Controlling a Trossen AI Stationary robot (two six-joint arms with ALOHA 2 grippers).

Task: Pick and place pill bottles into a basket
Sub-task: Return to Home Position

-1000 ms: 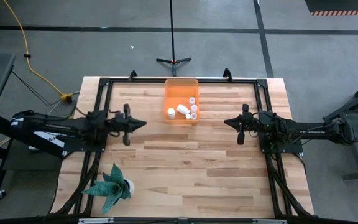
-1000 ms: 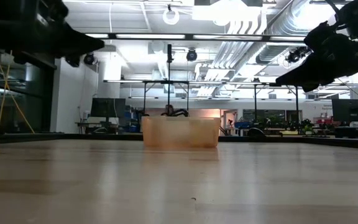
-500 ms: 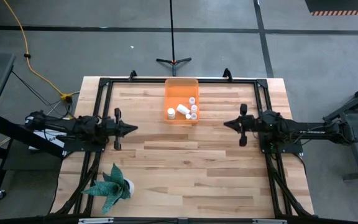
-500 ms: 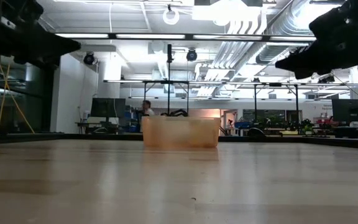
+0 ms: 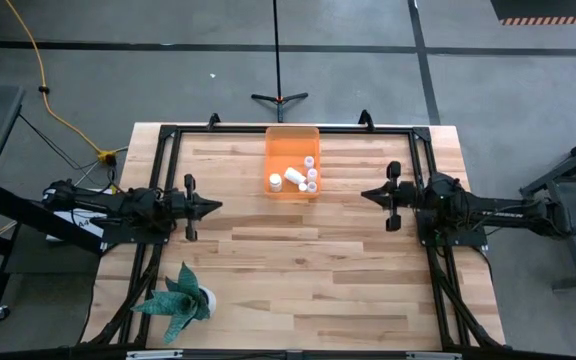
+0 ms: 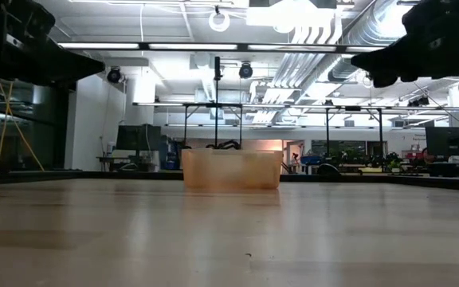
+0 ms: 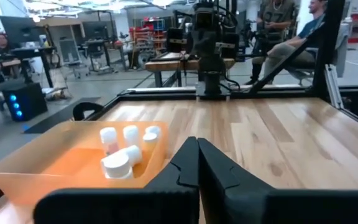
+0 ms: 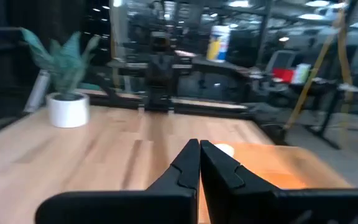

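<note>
The translucent orange bin [image 5: 291, 161] stands at the table's far middle with several small white pill bottles [image 5: 296, 176] lying and standing inside it; it also shows in the low view [image 6: 231, 168] and the left wrist view [image 7: 61, 165]. My left gripper [image 5: 218, 206] is shut and empty above the table's left side, pointing right. My right gripper [image 5: 364, 194] is shut and empty above the right side, pointing left. Both are apart from the bin and raised above the table.
A green spiky plant in a white pot [image 5: 180, 296] stands at the near left corner. A dark frame [image 5: 168, 140] runs around the table's edges. People sit in the room beyond the table [image 7: 291, 37]. Bare wood lies between the two grippers.
My left gripper has drawn back toward the table's left edge. My right gripper has risen. The bin and the bottles have stayed where they were.
</note>
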